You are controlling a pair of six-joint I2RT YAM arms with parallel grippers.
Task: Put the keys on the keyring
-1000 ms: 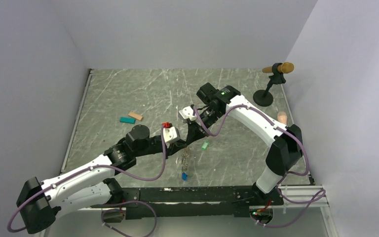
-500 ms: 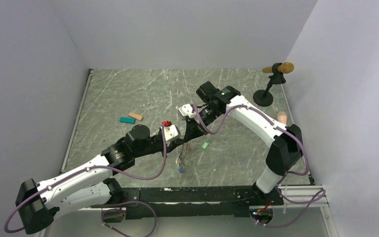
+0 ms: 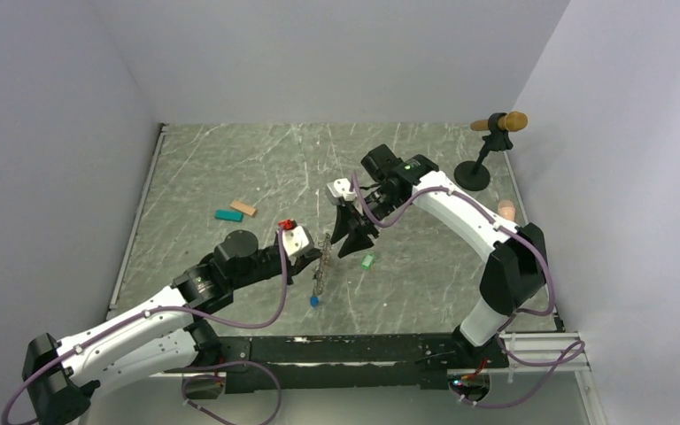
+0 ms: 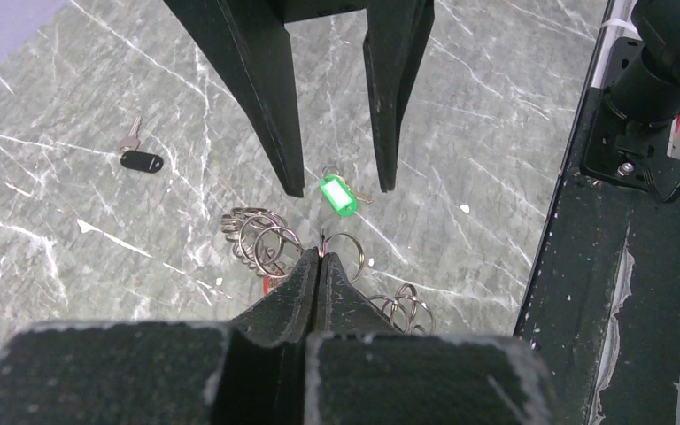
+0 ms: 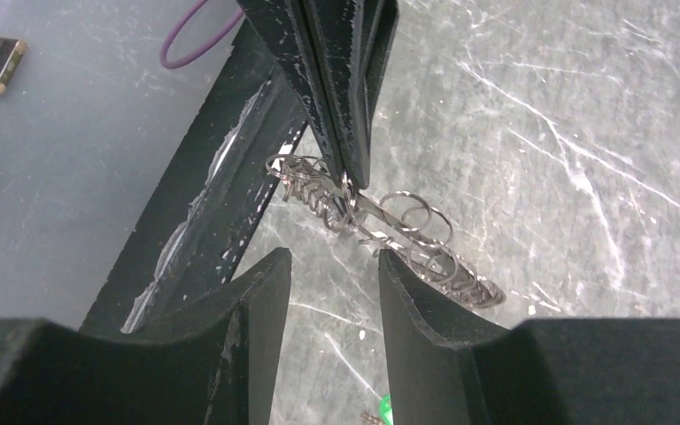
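Observation:
The keyring, a bunch of thin metal rings, hangs edge-on above the table with my left gripper shut on it. In the left wrist view the shut tips pinch one ring of the keyring. The blue key dangles at the ring's lower end. The green key lies flat on the table, also visible as a green tag. My right gripper stands open just right of the ring. In the right wrist view its tips have nothing between them, and the keyring hangs beyond them.
A teal block and a tan block lie at the left middle. A small black-headed key rests on the marble. A black stand with a tan-tipped bar sits at the back right. Grey walls close in three sides.
My right gripper has opened and let go of the keyring. The left arm has drawn back to the left, carrying the ring and the dangling blue key with it.

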